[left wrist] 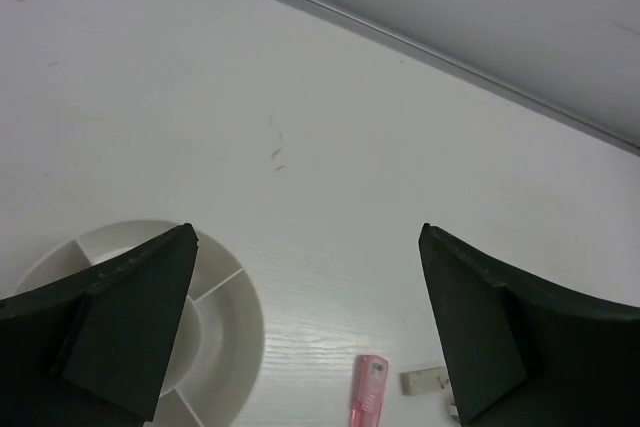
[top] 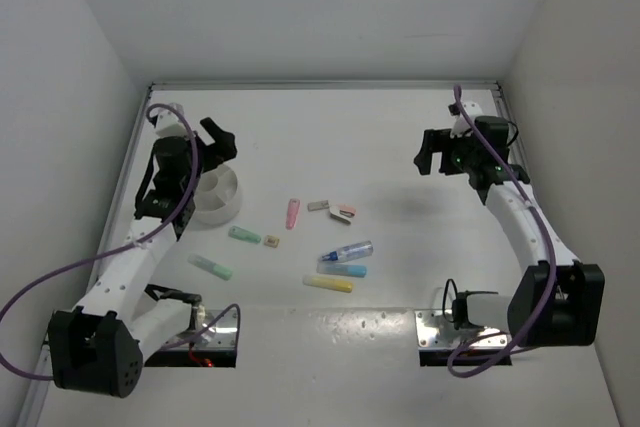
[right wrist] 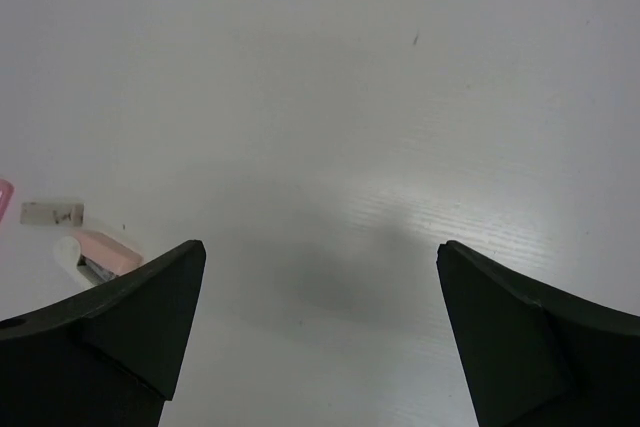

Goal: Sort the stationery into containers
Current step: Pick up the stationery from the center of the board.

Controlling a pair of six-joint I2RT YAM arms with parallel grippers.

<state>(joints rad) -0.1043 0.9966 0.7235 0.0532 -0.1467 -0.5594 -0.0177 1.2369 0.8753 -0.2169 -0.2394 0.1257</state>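
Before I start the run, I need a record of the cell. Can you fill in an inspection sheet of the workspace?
Surface: white table, faint scuff marks toward the far edge.
Job's things: divided white dish at left, visible compartments empty; loose mid-table: pink box cutter, grey eraser, pink-and-white mini stapler, green marker, tan eraser, mint marker, blue-capped tube, light blue marker, yellow marker.
Clutter: nothing seen.
Grippers: left gripper open, empty, hovering by the dish; right gripper open, empty, over bare table.
Cables: a purple cable loops off each arm; none lies on the stationery.
Surroundings: white walls on three sides.
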